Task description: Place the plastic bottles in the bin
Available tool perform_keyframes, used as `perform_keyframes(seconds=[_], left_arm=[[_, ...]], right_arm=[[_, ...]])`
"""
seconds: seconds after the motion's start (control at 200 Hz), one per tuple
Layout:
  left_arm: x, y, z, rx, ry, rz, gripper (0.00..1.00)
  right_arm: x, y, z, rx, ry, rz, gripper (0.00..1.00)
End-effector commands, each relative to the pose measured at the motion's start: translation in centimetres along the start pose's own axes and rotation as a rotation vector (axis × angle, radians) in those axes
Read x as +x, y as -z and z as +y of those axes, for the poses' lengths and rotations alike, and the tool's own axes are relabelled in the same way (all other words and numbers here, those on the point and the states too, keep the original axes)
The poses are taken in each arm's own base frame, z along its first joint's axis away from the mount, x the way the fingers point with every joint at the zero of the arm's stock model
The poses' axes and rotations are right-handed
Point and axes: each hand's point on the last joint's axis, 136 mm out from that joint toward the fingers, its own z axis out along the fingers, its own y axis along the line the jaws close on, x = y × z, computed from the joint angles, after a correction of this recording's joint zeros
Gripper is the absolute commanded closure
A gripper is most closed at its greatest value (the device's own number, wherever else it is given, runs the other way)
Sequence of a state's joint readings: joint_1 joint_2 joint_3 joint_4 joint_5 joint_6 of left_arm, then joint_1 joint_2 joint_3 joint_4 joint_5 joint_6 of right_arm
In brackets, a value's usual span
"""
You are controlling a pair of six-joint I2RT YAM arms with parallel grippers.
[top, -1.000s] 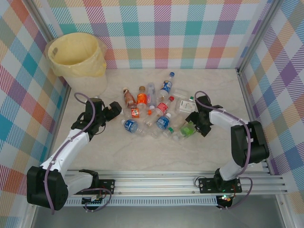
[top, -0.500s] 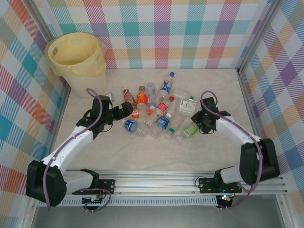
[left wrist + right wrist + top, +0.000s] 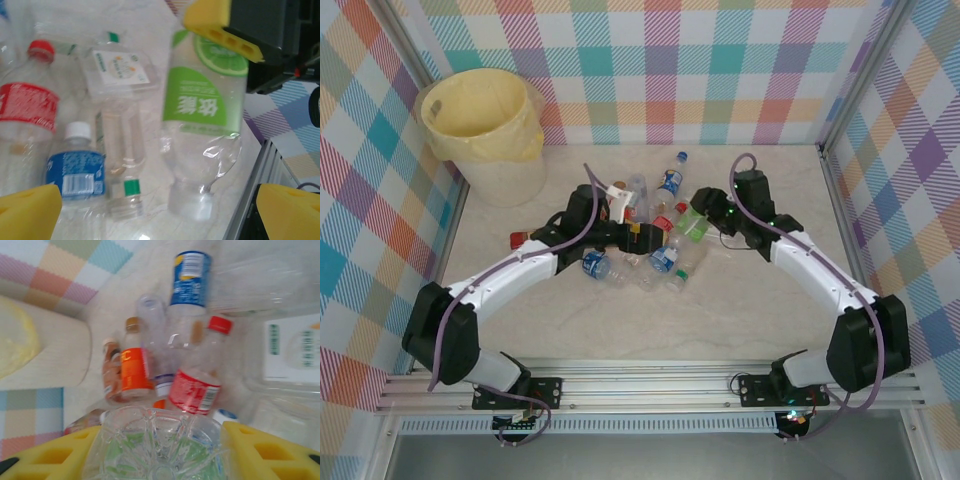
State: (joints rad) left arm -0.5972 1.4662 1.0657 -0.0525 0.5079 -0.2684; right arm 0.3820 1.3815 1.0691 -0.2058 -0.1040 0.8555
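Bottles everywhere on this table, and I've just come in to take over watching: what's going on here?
Two robot arms are sorting plastic bottles into a bin. The right gripper is shut on a green-labelled bottle, gripping its base end over the pile. The left gripper is open, reaching in over the other bottles lying mid-table. The bin, lined with a yellow bag, stands in the far left corner.

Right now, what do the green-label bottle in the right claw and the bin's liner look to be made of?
Green-label bottle: thin clear plastic, glossy; you can see through its wall, and highlights glint near its base. Bin liner: probably thin plastic film, pale yellow, slightly shiny; it wrinkles and folds loosely over the rim.
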Motion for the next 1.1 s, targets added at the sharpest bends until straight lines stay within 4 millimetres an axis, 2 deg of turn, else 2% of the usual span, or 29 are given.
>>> perform_keyframes(seconds=[0.0,0.14,0.28,0.375,0.485,0.7,0.87,0.995,1.095], left_arm=[[-1.3,-1.0,-0.8,0.002,-0.133,0.005,0.0],[-1.7,-2.3,-1.3,0.039,-0.164,0.061,0.0],[-1.6,-3.2,-1.1,0.021,-0.208,0.099,0.02],[-1.8,-3.4,-1.5,0.044,-0.216,0.094,0.09],[-1.7,-3.8,-2.0,0.082,-0.202,0.104,0.22],[-1.5,-3.9,-1.6,0.067,-0.186,0.096,0.4],[-1.9,-3.8,-0.9,0.025,-0.181,0.068,0.48],[-2.4,-3.5,-0.4,-0.013,-0.177,0.024,0.52],[-2.7,-3.1,0.7,-0.076,-0.18,-0.012,0.54]], right_arm=[[0.4,-0.2,3.2,-0.069,0.044,0.061,0.48],[1.3,-0.9,5.7,-0.131,0.114,0.103,0.47],[1.7,-1.3,6.9,-0.164,0.118,0.128,0.47],[2.0,-1.4,7.4,-0.18,0.127,0.146,0.46],[2.3,-1.6,7.9,-0.19,0.131,0.157,0.46],[2.0,-1.4,8.7,-0.209,0.126,0.157,0.44],[1.9,-0.9,9.7,-0.251,0.125,0.161,0.38],[1.5,-0.4,10.4,-0.274,0.127,0.142,0.25],[0.5,0.5,10.6,-0.261,0.114,0.1,0.19]])
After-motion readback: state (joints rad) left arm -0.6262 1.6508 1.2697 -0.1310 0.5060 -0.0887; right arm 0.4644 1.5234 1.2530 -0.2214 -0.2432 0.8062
